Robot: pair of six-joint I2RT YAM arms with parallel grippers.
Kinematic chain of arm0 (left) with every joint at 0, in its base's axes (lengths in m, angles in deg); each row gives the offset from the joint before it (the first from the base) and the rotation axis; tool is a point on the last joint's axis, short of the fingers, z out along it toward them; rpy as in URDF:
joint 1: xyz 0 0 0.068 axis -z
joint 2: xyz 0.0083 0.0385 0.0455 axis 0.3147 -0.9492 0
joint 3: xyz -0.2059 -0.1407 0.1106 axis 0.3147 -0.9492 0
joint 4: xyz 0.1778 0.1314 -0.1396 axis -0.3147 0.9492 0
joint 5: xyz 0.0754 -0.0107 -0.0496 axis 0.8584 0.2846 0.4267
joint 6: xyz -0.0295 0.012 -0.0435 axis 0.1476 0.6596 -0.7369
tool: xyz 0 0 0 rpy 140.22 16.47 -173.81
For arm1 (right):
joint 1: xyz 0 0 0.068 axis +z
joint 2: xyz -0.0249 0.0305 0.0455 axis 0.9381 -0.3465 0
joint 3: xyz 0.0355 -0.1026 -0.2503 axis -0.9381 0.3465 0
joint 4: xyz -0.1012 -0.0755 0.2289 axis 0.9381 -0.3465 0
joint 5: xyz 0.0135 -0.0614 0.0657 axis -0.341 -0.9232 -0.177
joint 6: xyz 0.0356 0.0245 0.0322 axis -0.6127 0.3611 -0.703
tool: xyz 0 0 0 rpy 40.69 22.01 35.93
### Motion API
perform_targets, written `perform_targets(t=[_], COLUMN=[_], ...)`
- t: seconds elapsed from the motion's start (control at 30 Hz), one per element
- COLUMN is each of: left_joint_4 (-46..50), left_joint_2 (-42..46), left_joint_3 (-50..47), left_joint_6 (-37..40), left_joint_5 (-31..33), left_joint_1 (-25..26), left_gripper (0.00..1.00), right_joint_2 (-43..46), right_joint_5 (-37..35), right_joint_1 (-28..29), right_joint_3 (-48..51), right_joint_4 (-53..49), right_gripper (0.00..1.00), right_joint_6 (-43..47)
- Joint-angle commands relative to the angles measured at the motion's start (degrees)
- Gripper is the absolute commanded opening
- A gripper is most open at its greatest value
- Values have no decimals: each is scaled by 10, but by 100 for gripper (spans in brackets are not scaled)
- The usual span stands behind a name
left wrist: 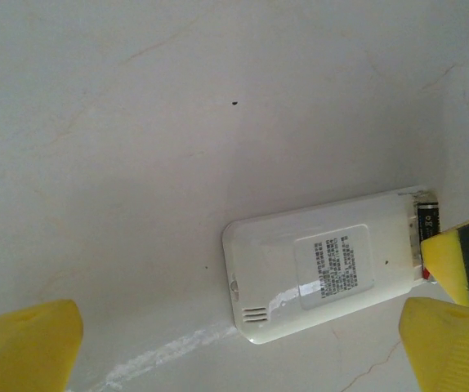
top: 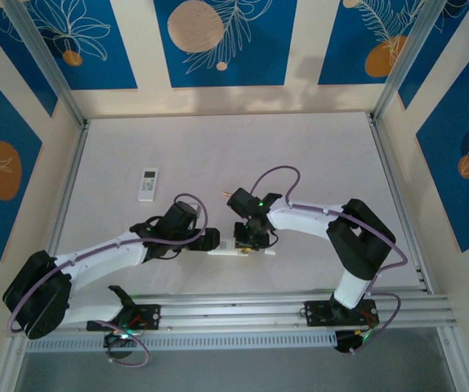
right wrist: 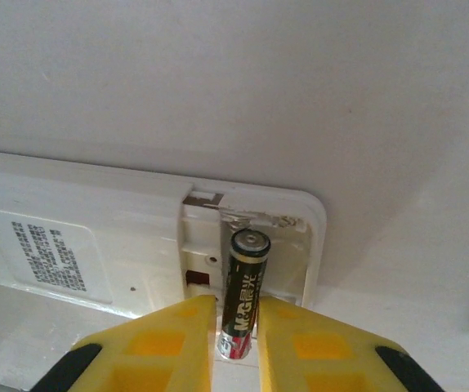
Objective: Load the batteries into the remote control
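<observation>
White plastic forms the oblong remote control (left wrist: 300, 273) that lies face down on the pale table (top: 316, 155), its printed label upward and an open battery bay (right wrist: 288, 245) at one end. A slim black cylindrical battery (right wrist: 244, 290) with a silvery cap and pale lettering rests in that bay. Its capped end points at the bay's wall and its other end lies between the right arm's yellow fingers (right wrist: 165, 339). Whether it is fully seated I cannot tell. Those fingers stand very close on either side of the battery, and whether they press it or merely flank it I cannot tell. The left arm's yellow fingers (left wrist: 26, 343) are spread wide, hold nothing, and hang above the table just beside the remote control's closed end, the end away from the bay. From above, the left arm reaches the remote control from its left and the right arm from its right. A second white remote (top: 149, 184), face up with a small display, lies well apart from the remote control, to its left and farther from the arm bases.
</observation>
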Motion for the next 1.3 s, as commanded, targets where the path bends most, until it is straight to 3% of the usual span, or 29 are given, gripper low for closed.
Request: perform_targets(t=[0.0,0.33,0.57,0.83,1.0,1.27], left_joint_4=[-14,-16,-20,-29,-66,-52], left_joint_2=[-6,-5,-10,-16,-56,-103], left_joint_3=[7,4,2,-5,-3,0], left_joint_6=[-5,-5,-8,-14,-22,-29], left_joint_5=[-14,-12,-16,-25,-90,-96], left_joint_1=[-5,-4,-5,-5,-5,-5], left_gripper=[99,99,99,99,92,79], right_joint_2=[6,1,6,19,5,-16], right_joint_5=[13,18,9,-15,-8,-17], right_joint_1=[6,17,21,14,13,13], right_joint_3=[-7,-12,-12,-19,-12,-8], right_joint_4=[-18,-37,-33,-47,-38,-28], right_gripper=[19,16,23,23,20,16], right_joint_6=[-4,-6,-5,0,-1,-4])
